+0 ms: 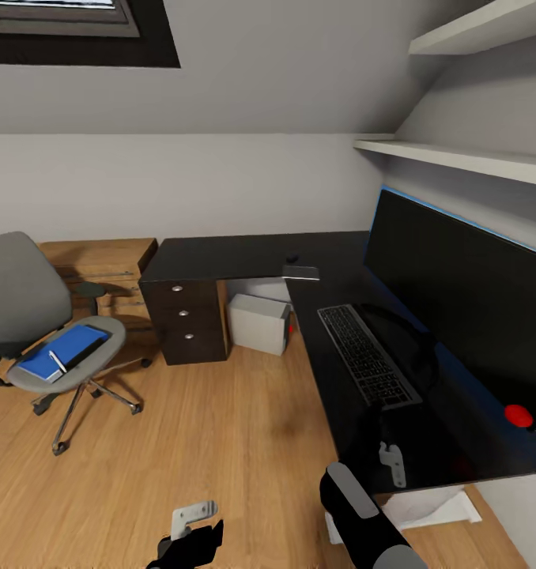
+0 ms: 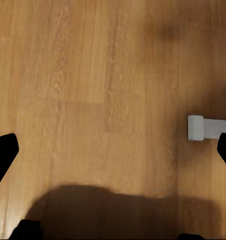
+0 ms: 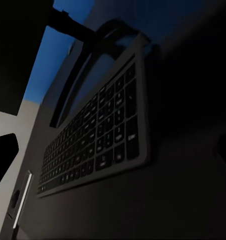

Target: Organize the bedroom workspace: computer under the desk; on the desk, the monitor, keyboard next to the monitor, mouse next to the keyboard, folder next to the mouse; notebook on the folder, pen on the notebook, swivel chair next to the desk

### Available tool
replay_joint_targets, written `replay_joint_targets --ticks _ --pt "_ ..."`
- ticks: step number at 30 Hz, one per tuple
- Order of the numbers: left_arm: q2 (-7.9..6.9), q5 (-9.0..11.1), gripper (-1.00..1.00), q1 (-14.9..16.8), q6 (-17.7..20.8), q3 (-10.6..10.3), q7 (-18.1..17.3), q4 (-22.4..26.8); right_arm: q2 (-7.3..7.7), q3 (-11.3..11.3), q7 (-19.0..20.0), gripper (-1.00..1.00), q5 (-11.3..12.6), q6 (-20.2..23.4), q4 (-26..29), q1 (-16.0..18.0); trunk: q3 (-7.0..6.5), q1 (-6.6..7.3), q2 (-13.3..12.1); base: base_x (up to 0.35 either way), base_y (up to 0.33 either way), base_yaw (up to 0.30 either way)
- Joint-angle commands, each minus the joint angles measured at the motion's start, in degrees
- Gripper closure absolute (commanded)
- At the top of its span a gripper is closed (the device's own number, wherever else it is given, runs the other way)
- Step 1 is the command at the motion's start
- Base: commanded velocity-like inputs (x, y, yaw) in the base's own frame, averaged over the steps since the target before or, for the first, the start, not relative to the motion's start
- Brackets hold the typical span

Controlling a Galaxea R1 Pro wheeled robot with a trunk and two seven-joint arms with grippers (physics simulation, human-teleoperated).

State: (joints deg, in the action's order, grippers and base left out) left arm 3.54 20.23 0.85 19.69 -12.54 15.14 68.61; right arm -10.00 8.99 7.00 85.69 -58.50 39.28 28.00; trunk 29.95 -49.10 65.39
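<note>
The black desk [image 1: 220,257] holds the wide monitor [image 1: 466,292] and, in front of it, the keyboard [image 1: 368,356]. A small dark mouse [image 1: 292,258] and the grey notebook [image 1: 301,273] lie near the desk's inner corner. Under the desk stands the light grey computer [image 1: 258,322]. The swivel chair [image 1: 31,316] is off to the left, with the blue folder [image 1: 62,352] and a white pen [image 1: 57,362] on its seat. My right gripper [image 1: 392,462] hovers open over the desk's near end, facing the keyboard [image 3: 98,140]. My left gripper [image 1: 193,518] hangs open above the floor.
A black drawer unit [image 1: 185,320] sits under the desk's left end, and a low wooden shelf unit [image 1: 102,265] stands behind the chair. A red object [image 1: 519,415] lies beside the monitor. Wall shelves [image 1: 458,158] hang above. The white foot of the desk's leg rests on the floor.
</note>
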Motion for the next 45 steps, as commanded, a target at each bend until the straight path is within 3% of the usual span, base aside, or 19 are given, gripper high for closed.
replay_joint_targets --ticks 1,24,31,35,40,45 --pt "-0.02 0.6 -1.0 0.01 0.17 -0.11 0.5 0.1 0.0 0.08 0.53 -1.0 0.62 -0.21 -0.03 0.04 0.06 0.03 0.04 -0.335 -0.048 0.0" --pt "-0.02 0.6 -1.0 0.03 0.17 0.05 0.6 0.02 0.0 0.27 0.55 -1.0 0.51 -0.12 -0.27 0.04 0.06 0.03 0.04 -0.321 -0.118 0.0" --pt "-0.12 0.48 -1.0 -0.01 0.13 -0.16 0.86 -2.12 0.0 0.34 0.49 -1.0 0.53 -0.19 -1.12 0.04 0.06 0.03 0.04 -0.287 -0.206 0.0" --pt "-0.24 0.38 -1.0 0.01 -1.4 -0.2 0.92 -2.54 0.0 0.38 0.52 -1.0 0.48 -0.22 -4.89 0.04 0.06 0.03 0.04 -0.168 -0.129 0.0" --pt "-0.37 0.33 -1.0 0.02 -7.05 -0.14 0.93 -2.84 0.0 0.73 0.91 -1.0 -0.4 -0.39 -17.85 0.04 0.06 0.03 0.04 -0.036 -0.027 0.0" --pt "-0.37 0.24 -1.0 0.03 -8.22 -0.12 1.08 -2.94 0.0 0.69 1.05 -1.0 -2.39 -0.74 -23.91 -0.12 -0.84 1.13 -1.97 -0.006 -0.004 0.0"
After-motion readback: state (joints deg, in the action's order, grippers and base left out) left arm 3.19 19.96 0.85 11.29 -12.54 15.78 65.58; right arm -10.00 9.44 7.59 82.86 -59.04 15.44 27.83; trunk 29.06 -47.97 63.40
